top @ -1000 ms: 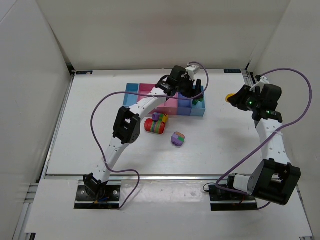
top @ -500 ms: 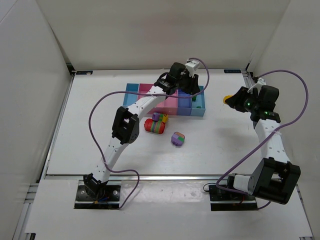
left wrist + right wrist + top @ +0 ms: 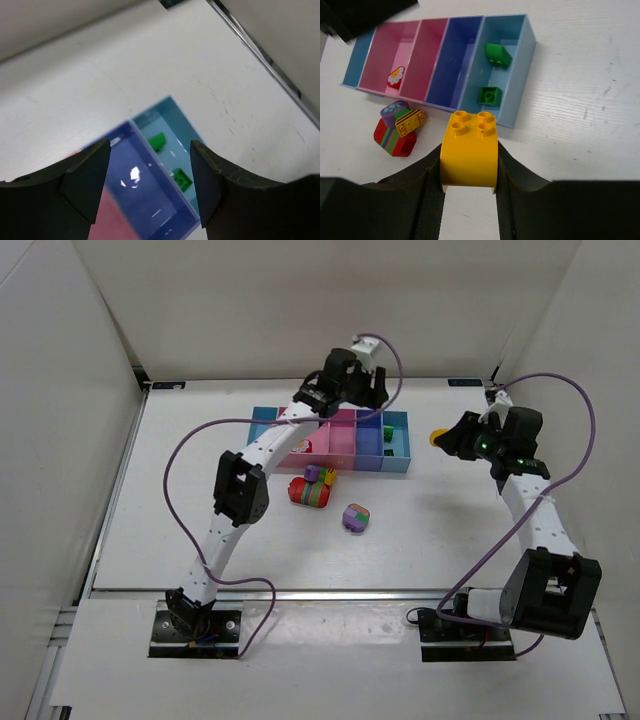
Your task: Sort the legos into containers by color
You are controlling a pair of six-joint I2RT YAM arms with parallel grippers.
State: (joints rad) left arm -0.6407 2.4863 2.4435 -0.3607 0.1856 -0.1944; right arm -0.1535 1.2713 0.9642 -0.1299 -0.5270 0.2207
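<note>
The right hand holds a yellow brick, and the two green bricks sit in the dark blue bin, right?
Not quite: the green bricks lie in the light blue end bin, next to the dark blue bin, as the right wrist view shows. The right hand does hold the yellow brick.

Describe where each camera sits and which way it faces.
Top external: above and behind the bases, looking down; both arms show.
Left wrist: over the joined plastic bins, looking down; open left gripper shows.
Right wrist: beside the bins, facing them; right gripper grips a yellow plastic brick.
Wrist views share: green plastic bricks in the rightmost bin.
</note>
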